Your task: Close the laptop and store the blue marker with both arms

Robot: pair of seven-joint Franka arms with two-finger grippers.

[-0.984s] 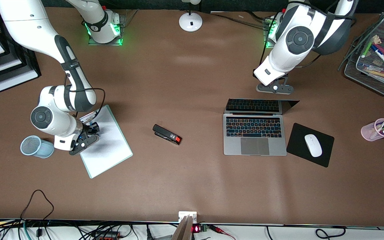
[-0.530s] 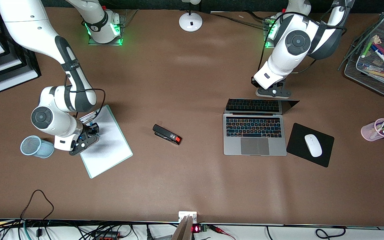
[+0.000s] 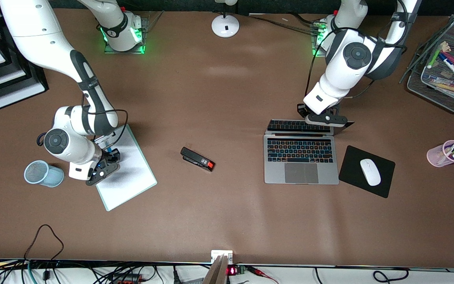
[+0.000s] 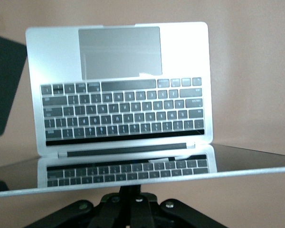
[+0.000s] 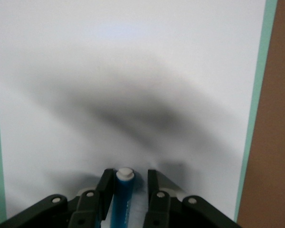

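The laptop point(image 3: 301, 159) lies open, its lid point(image 3: 309, 125) tilted back toward the robots' bases. My left gripper point(image 3: 325, 119) is shut and sits at the lid's top edge. In the left wrist view the gripper point(image 4: 130, 199) is just under the lid's rim point(image 4: 228, 167), and the keyboard point(image 4: 118, 109) shows past it. My right gripper point(image 3: 106, 163) is low over the white clipboard point(image 3: 132, 173). In the right wrist view it point(image 5: 128, 178) is open, its fingers on either side of the blue marker point(image 5: 122, 199), which lies on the clipboard point(image 5: 133, 71). One finger touches the marker.
A blue mesh cup point(image 3: 43, 173) stands beside the right gripper. A black stapler point(image 3: 197, 159) lies mid-table. A black mouse pad point(image 3: 353, 165) with a white mouse point(image 3: 370, 172) lies beside the laptop. A pink cup of markers point(image 3: 445, 154) and a mesh tray point(image 3: 443, 90) are at the left arm's end.
My left gripper has come down from just behind the lid to the laptop lid's top edge. My right arm has shifted slightly over the clipboard.
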